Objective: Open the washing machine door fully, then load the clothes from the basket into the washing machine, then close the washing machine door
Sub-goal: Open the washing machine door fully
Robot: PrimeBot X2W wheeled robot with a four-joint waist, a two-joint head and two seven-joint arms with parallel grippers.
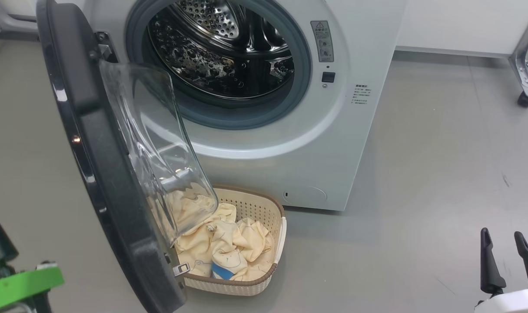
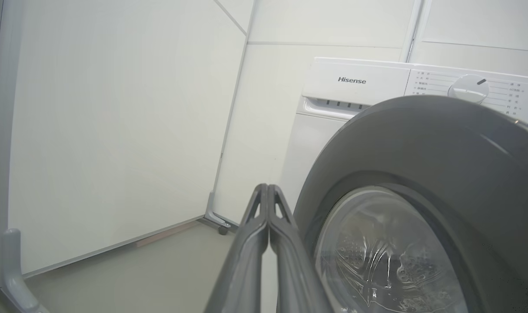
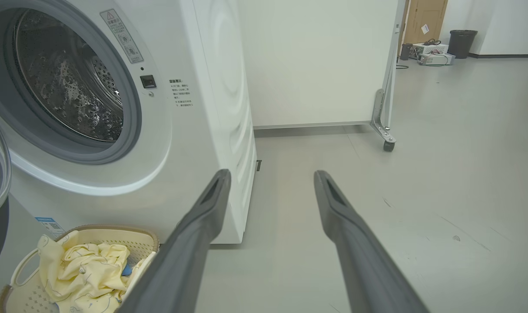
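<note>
The washing machine [image 1: 290,165] stands with its steel drum [image 1: 220,48] exposed. The washing machine door [image 1: 94,174] hangs open at the left, its clear glass bowl [image 1: 155,143] bulging over the basket [image 1: 270,204]. Cream-yellow clothes [image 1: 229,243] with a blue patch lie heaped in the basket on the floor below the drum. My left gripper [image 2: 268,191] is shut with nothing between its fingers, just left of the door's dark outer ring [image 2: 420,143]. My right gripper [image 1: 507,243] is open and holds nothing, low over the floor right of the machine; its wrist view shows the basket [image 3: 137,237] and clothes [image 3: 85,265] to its left.
A white partition on castors [image 2: 116,130] stands left of the machine, and another castor foot [image 1: 524,93] stands at the back right. Bare grey floor [image 1: 420,174] stretches right of the machine. A green and dark part [image 1: 20,282] sits at the lower left corner.
</note>
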